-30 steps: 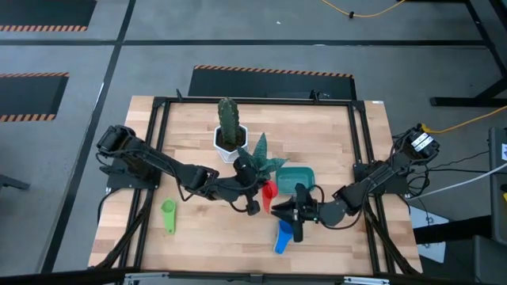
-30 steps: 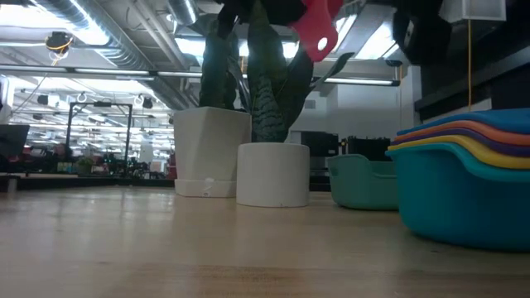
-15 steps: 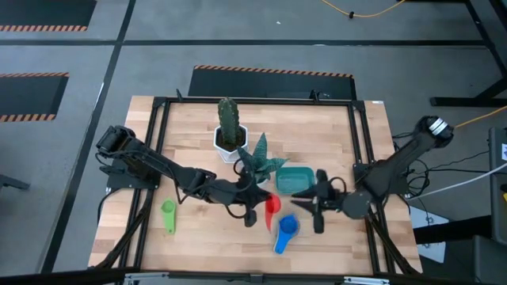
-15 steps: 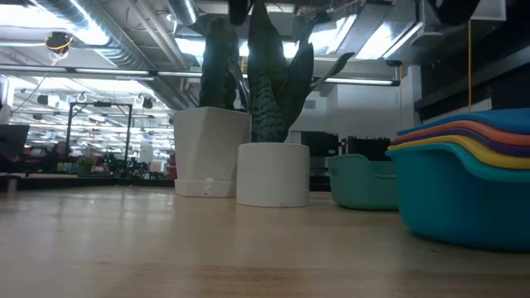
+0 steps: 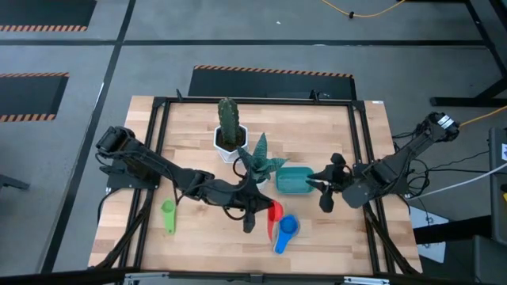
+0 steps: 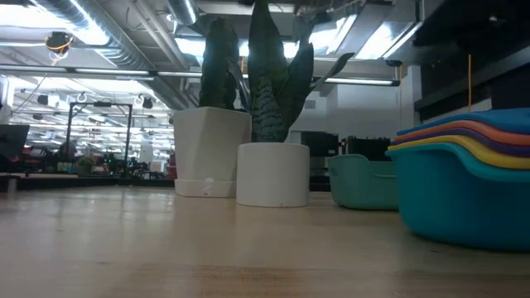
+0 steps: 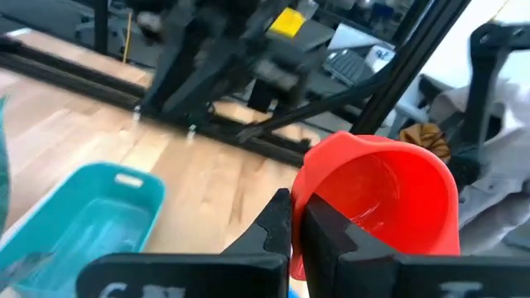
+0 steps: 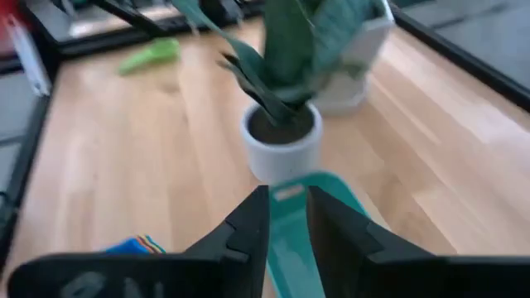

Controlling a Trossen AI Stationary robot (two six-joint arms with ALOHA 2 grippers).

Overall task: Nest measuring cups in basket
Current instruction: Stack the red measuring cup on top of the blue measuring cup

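My left claw [image 7: 291, 217] pinches the red measuring cup [image 7: 383, 194] by its rim, beside the nested stack [image 5: 285, 231]. My right claw [image 8: 287, 217], slightly parted, holds nothing; the teal basket [image 8: 302, 223] lies just ahead.

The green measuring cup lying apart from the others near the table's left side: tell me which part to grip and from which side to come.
Grip the green measuring cup by its flat handle, coming straight down from above. It lies flat on the bare table with the round bowl at the far end and the handle pointing toward the near edge, so fingers could likely close across the handle's narrow width. Nothing stands close beside it.
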